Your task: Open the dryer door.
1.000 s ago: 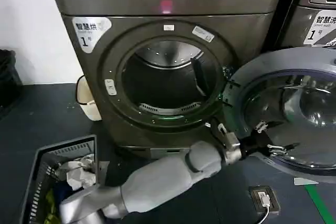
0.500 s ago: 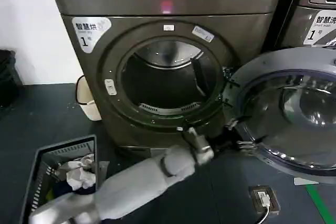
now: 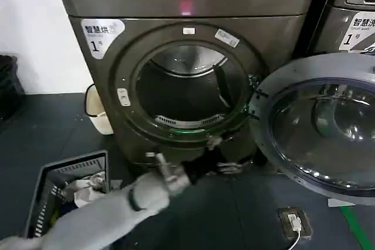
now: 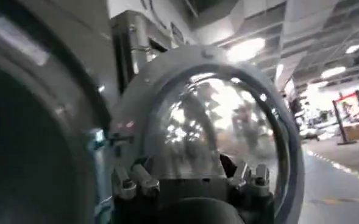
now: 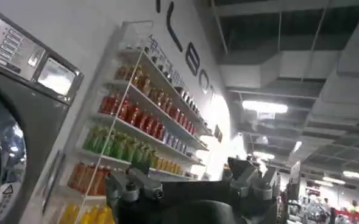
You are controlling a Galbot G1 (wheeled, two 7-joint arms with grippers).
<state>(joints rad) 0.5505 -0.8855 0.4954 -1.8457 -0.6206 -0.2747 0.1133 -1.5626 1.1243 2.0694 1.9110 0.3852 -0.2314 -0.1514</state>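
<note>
The left gripper (image 3: 220, 159) hangs low in front of the dryer (image 3: 187, 74), just under the bottom edge of the drum opening (image 3: 186, 89). Its fingers (image 3: 214, 142) stand apart and clasp nothing. It is clear of the dryer door (image 3: 319, 124), which stands swung wide open at the dryer's right edge, hinged there, its grey inner face and domed glass turned toward the camera. The left arm (image 3: 99, 212) runs from the gripper down to the lower left corner of the head view.

Counted in the head view: one open dryer door, one open drum, one neighbouring machine (image 3: 354, 10) at the right edge behind the door, one laundry basket (image 3: 64, 194) with crumpled clothes on the floor at the dryer's left front corner, one small white bin (image 3: 96, 109) against the dryer's left side, and one small device with a cable (image 3: 293, 222) on the floor (image 3: 53, 127) below the door.

The left wrist view looks past two of its own finger bases at the dryer door (image 4: 222, 128) from close by, the clear dome and grey rim upright beside the dark drum mouth.

The right wrist view has the right gripper (image 5: 191, 185) with its fingers spread and empty, raised before shelves of bottles (image 5: 136, 128) and a machine's control panel (image 5: 27, 58).
</note>
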